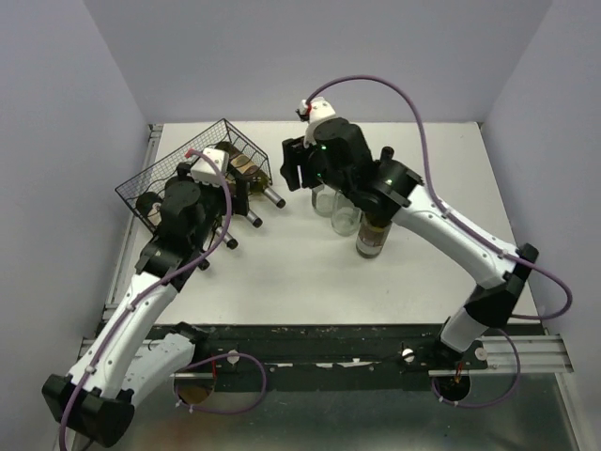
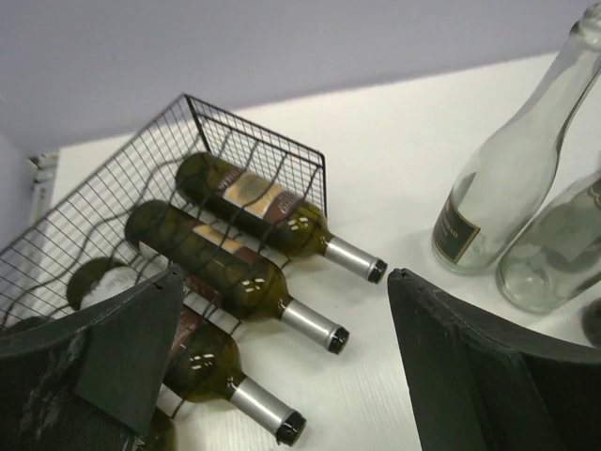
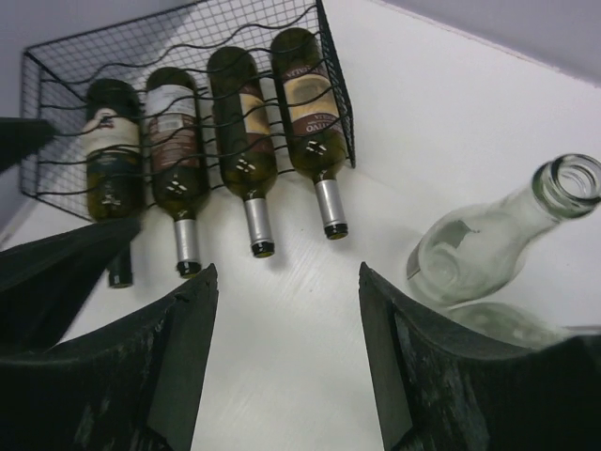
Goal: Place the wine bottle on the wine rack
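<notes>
The wine rack [image 1: 174, 178] sits at the far left of the surface [image 1: 300, 272]. Four dark bottles [image 3: 235, 113] lie in it with their necks poking out. The left gripper [image 2: 286, 277] hangs wide open and empty near those necks. Further right, the right gripper [image 3: 286, 272] is also parted and holds nothing. It is beside the clear bottle [image 3: 488, 235], which stands unracked, crowded by two more. An off-centre grab could tip one bottle into its neighbours, and smooth glass may slip.

four bottles [image 3: 242, 113] lie in the wine rack [image 3: 178, 42], standing bottles [image 1: 372, 240] right of it.
</notes>
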You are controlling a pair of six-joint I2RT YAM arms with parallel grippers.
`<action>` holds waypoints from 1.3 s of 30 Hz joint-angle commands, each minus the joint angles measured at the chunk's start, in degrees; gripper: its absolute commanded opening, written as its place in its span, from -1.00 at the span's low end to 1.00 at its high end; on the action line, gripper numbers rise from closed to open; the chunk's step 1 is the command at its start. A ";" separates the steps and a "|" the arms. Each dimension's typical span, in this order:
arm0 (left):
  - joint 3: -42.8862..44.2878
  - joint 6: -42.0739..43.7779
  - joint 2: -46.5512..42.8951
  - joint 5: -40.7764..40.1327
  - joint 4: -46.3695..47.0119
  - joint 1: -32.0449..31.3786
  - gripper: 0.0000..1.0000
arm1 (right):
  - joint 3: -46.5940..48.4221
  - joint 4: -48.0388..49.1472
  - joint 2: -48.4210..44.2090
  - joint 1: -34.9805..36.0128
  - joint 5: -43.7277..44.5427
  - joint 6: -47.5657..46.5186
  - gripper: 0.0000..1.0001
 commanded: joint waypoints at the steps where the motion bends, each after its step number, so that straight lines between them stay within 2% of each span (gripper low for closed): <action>1: 5.64 -5.10 9.94 6.98 -5.72 1.84 0.97 | 0.35 -8.57 -6.77 0.14 -6.61 5.19 0.33; 4: 7.76 -3.96 15.74 9.97 -3.80 3.07 0.97 | -1.05 -11.03 -11.87 0.05 -8.72 6.51 0.26; 6: 9.42 -2.90 19.96 13.66 -2.30 4.03 0.87 | -2.37 -12.09 -15.12 0.05 -9.51 7.21 0.24; 12: 19.96 -4.30 34.98 16.38 -5.27 9.04 0.42 | -4.83 -15.60 -22.60 0.05 -10.83 9.15 0.16; 16: 28.40 -2.73 45.27 18.51 -10.28 10.80 0.26 | -6.06 -18.06 -25.50 -0.03 -11.01 10.38 0.09; 20: 31.40 0.96 51.17 18.41 -12.75 10.80 0.18 | -8.52 -18.60 -28.49 0.14 -10.40 11.08 0.08; 30: 32.89 5.10 56.98 15.87 -15.39 10.80 0.08 | -11.77 -18.16 -30.52 0.05 -9.69 11.43 0.08; 33: 33.95 5.54 58.12 16.48 -16.79 10.80 -0.15 | -12.39 -17.63 -30.78 0.05 -9.43 11.44 0.08; 39: 34.74 8.08 59.35 18.67 -19.08 10.80 -0.35 | -12.13 -17.81 -30.69 0.14 -8.02 11.35 0.08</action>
